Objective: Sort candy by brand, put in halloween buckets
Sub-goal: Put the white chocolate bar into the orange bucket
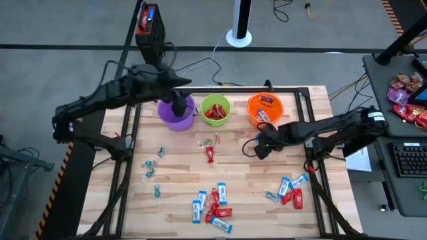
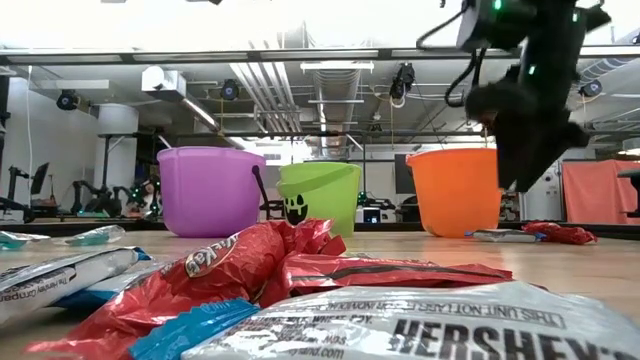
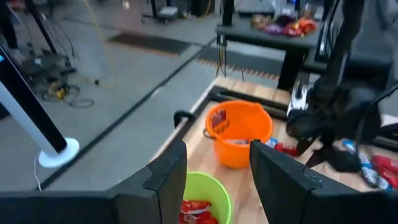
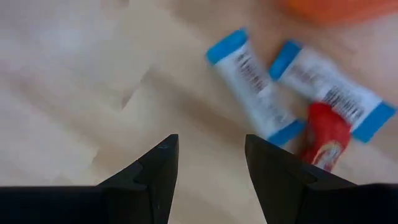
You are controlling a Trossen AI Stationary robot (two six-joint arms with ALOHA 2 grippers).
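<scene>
robotics lab | open ceiling ducts overhead | cables across grey floor | side desk with keyboard at 3 o'clock

Wooden table w/ black frame along its edges. White round stand base on grey floor beyond the far edge, cables nearby. Side desk off the right edge: keyboard, pile of red-pink bags. White paper btwn table & desk.
</scene>
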